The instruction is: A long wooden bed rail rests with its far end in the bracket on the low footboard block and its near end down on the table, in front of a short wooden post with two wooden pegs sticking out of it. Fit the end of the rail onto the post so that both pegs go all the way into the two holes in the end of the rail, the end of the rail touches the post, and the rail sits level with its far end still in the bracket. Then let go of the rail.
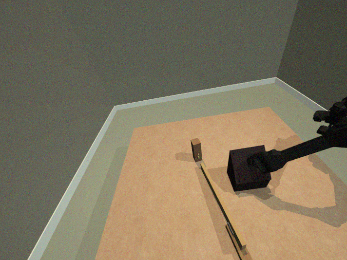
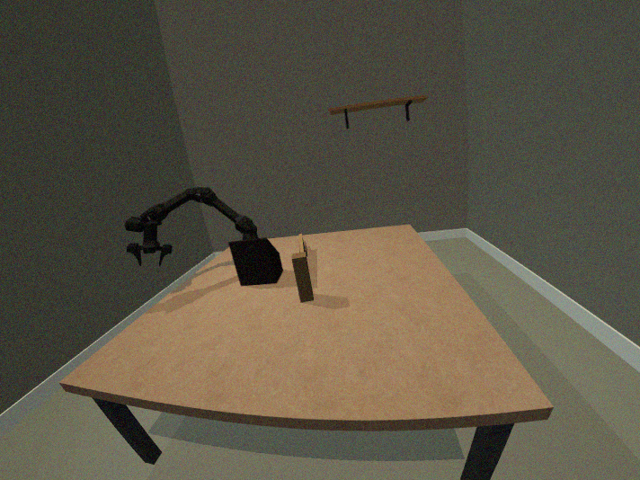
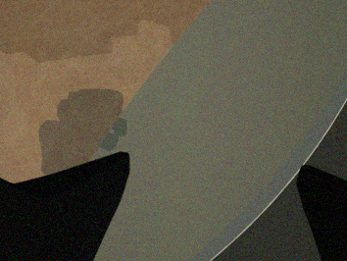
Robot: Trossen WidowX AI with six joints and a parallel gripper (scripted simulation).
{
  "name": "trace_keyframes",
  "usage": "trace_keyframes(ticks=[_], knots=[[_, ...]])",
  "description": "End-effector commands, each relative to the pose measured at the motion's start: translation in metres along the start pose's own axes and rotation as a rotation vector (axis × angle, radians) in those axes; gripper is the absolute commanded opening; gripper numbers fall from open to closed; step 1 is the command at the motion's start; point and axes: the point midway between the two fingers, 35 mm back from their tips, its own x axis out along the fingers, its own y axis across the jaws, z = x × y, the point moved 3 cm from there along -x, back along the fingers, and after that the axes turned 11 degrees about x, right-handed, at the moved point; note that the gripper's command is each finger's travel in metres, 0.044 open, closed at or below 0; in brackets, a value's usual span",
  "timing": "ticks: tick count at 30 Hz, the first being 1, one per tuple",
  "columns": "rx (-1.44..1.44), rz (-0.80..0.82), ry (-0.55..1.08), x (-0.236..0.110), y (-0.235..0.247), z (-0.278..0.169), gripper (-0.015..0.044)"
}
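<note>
The long wooden rail [image 1: 217, 193] [image 2: 300, 244] slopes from the low footboard block [image 1: 247, 255] down to the table in front of the short post [image 1: 197, 151] [image 2: 303, 279]. Its far part lies at the bracket [image 1: 230, 228] on that block. Its low end is close to the foot of the post, with a small gap. Two small pegs [image 1: 198, 156] show on the post's rail-side face. The holes in the rail end are too small to see. My gripper [image 1: 316, 122] [image 2: 149, 264] [image 3: 219, 170] is open and empty, high up and well away from the rail and post, on the far side of the arm's base.
The dark box under the arm's base [image 1: 247, 165] [image 2: 255, 262] stands on the table [image 1: 157, 195] [image 2: 361, 361] beside the rail. The wrist view shows the table edge, shadows and the floor [image 3: 221, 98]. A wall shelf [image 2: 377, 104] hangs far behind.
</note>
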Motion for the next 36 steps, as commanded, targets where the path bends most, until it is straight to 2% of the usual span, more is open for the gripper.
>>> trace_keyframes(ticks=[1, 2, 11, 18, 28, 36], knots=[[-0.004, -0.003, -0.003, -0.002, 0.0, 0.002, 0.0426], [-0.017, -0.011, -0.013, -0.007, 0.0, 0.007, 0.044], [-0.28, -0.153, -0.186, -0.094, 0.021, 0.11, 0.044], [-0.541, -0.256, -0.315, -0.161, 0.065, 0.197, 0.044], [-0.904, -0.339, -0.474, -0.238, 0.175, 0.288, 0.044], [-1.262, -0.363, -0.574, -0.272, 0.294, 0.328, 0.044]])
